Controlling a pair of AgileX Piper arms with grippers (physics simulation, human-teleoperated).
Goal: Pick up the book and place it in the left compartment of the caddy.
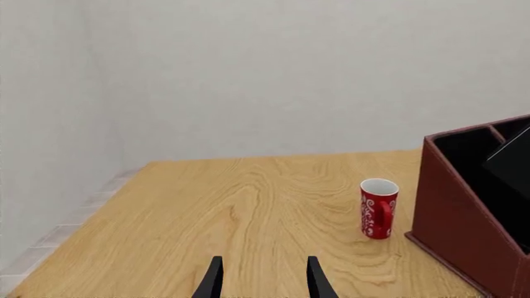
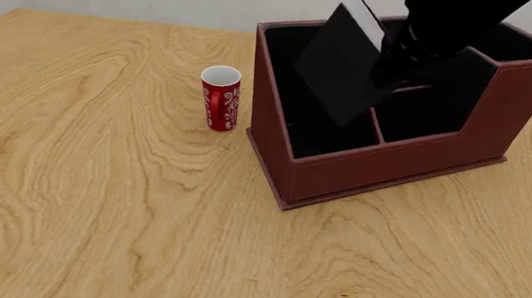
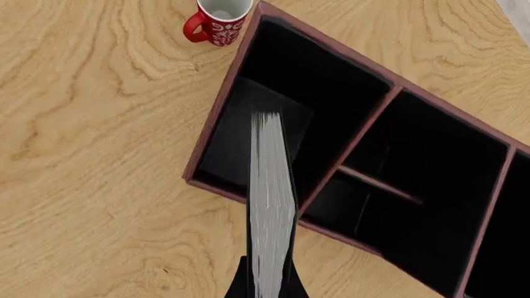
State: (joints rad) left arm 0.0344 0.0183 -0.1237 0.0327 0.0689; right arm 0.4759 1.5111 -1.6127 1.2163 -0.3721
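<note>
My right gripper (image 3: pixel 267 287) pinches the book (image 2: pixel 346 62), tilted over the caddy's (image 2: pixel 382 172) left compartment (image 3: pixel 286 105) at upper middle. Next I lower it in. My left gripper (image 1: pixel 262 279) is spread, idle.

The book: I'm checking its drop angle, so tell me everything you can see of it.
The book is a thick black hardcover with white page edges. The right pincer holds it from above, shut on its upper end. It hangs tilted over the caddy, lower corner dipping toward the left compartment, the long black-lined slot at the end wall near the cup. Whether it touches the caddy's floor or walls cannot be told.
</note>
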